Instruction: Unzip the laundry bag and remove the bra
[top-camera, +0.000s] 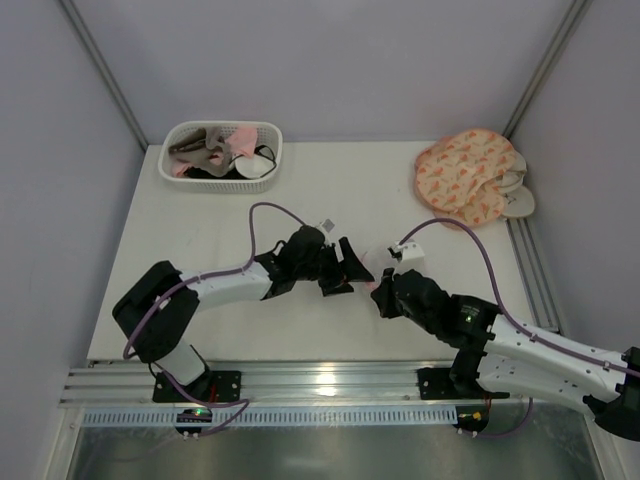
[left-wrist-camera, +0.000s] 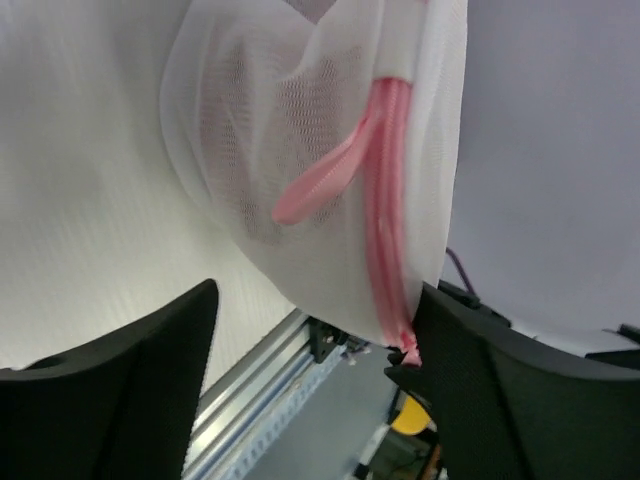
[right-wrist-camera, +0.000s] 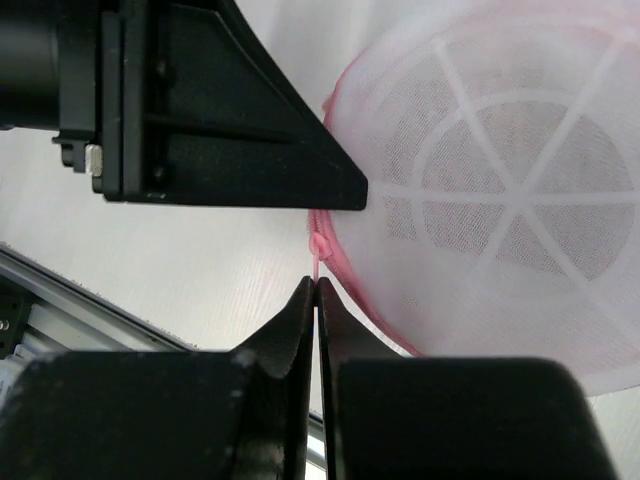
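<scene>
White tabletop (top-camera: 226, 325), mid-table between two robot arms: the laundry bag (right-wrist-camera: 520, 190) hangs there, the right gripper (right-wrist-camera: 316, 288) pinched tight on its pink zipper pull (right-wrist-camera: 318, 248), the left gripper (left-wrist-camera: 315, 300) spread wide around the mesh.

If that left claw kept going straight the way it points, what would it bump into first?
The laundry bag: the left gripper is open, and the white mesh with its pink zipper fills the view straight ahead, apparently very close.
</scene>
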